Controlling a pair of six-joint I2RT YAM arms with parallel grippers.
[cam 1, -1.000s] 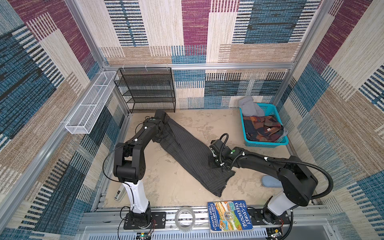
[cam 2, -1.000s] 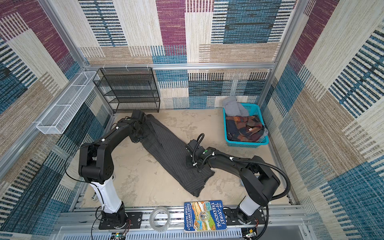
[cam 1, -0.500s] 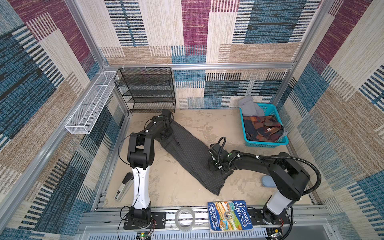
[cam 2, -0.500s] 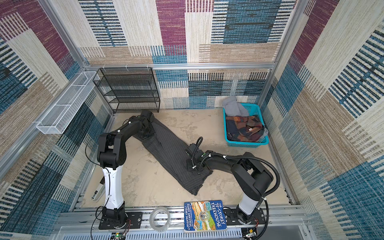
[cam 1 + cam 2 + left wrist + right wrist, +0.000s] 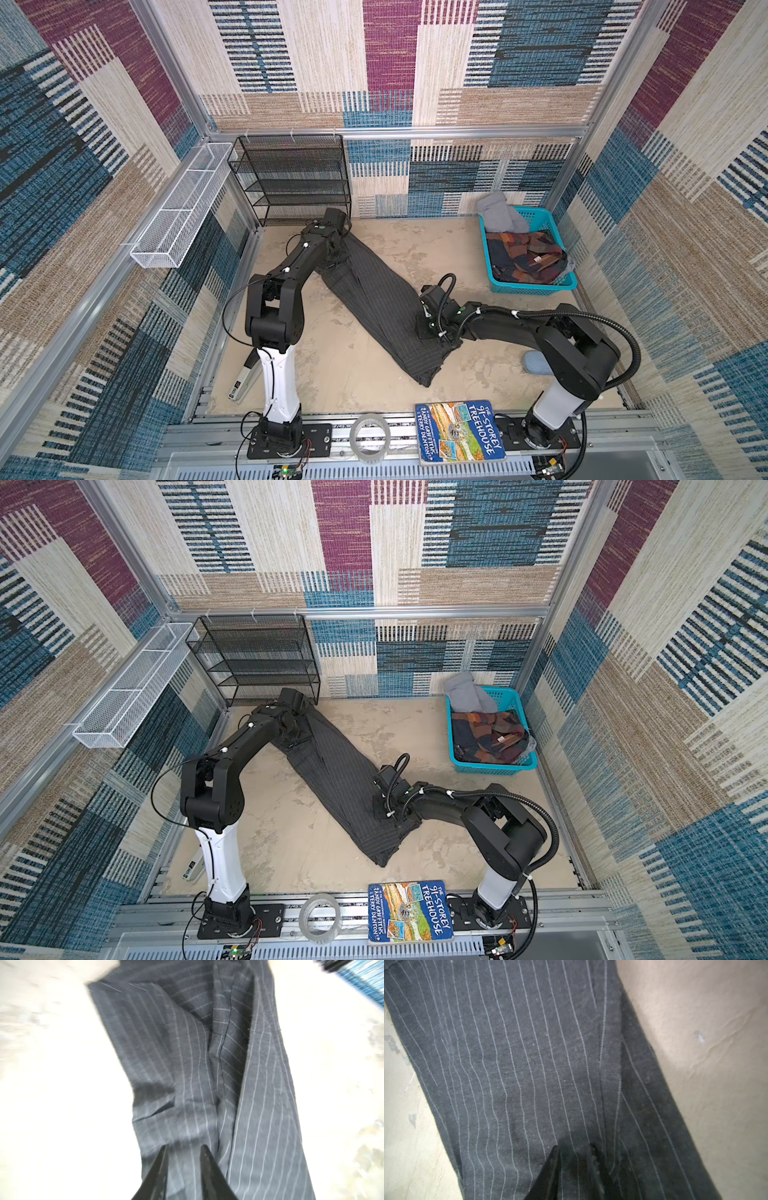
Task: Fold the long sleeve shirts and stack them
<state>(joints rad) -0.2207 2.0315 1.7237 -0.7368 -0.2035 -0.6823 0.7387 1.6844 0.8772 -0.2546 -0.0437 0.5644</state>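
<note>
Stretching slantwise over the tan table [image 5: 353, 365], the shirt [image 5: 374, 299] is the biggest thing in front of me. It is a long, narrow charcoal band with pale pinstripes, doubled lengthwise. It runs from just in front of the black rack [image 5: 291, 178] at the far left toward the near middle.

My left arm [image 5: 299, 262] reaches over its far end. My right arm [image 5: 498, 324] comes in low from the right, at the shirt's right edge, nearer its near end.

The blue basket [image 5: 532, 286] sits at the far right, well apart from the shirt, with other clothes [image 5: 523, 253] heaped in it. On the front rail lie a book [image 5: 459, 430] and, just left of it, a roll of tape [image 5: 370, 434].

My left pincer [image 5: 184, 1147] stands narrow, with striped cloth showing in the gap. I cannot tell whether it nips that cloth or only sits over it. My right pincer [image 5: 575, 1148] is narrow too, with the shirt [image 5: 519, 1064] lying flat beneath its parted fingers [image 5: 554, 1163].
</note>
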